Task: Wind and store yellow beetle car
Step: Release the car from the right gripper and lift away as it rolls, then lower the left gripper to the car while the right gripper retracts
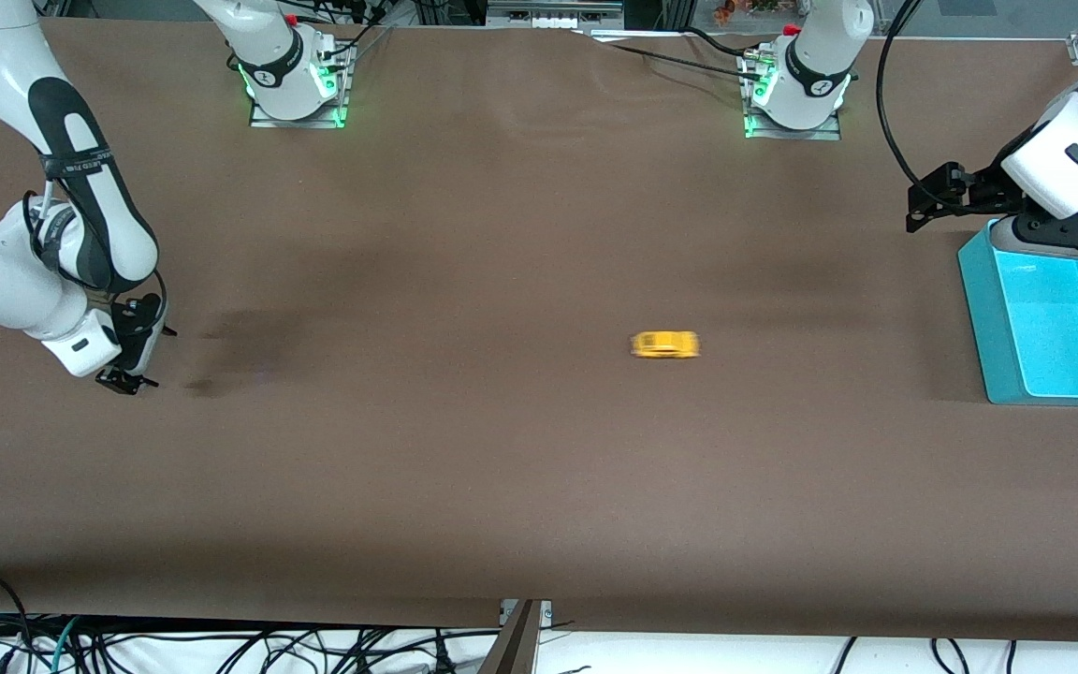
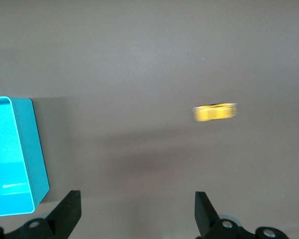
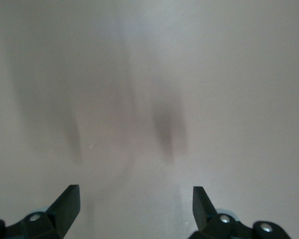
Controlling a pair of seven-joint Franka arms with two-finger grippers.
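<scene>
Car: I see the yellow beetle car point(image 1: 664, 344) alone on the table point(image 1: 502, 468), between the two arms' ends, nearer the left arm's.
Bin: the bin point(image 1: 977, 309) sits at the left arm's end, well apart from the car.
Left gripper point(image 1: 923, 201): over the table just beside the bin.
Right gripper point(image 1: 127, 374): low over the right arm's end.

Left tool point(image 2: 134, 214) raised, fingers spread wide. Right tool point(image 3: 134, 209) low, fingers spread wide, empty.
</scene>
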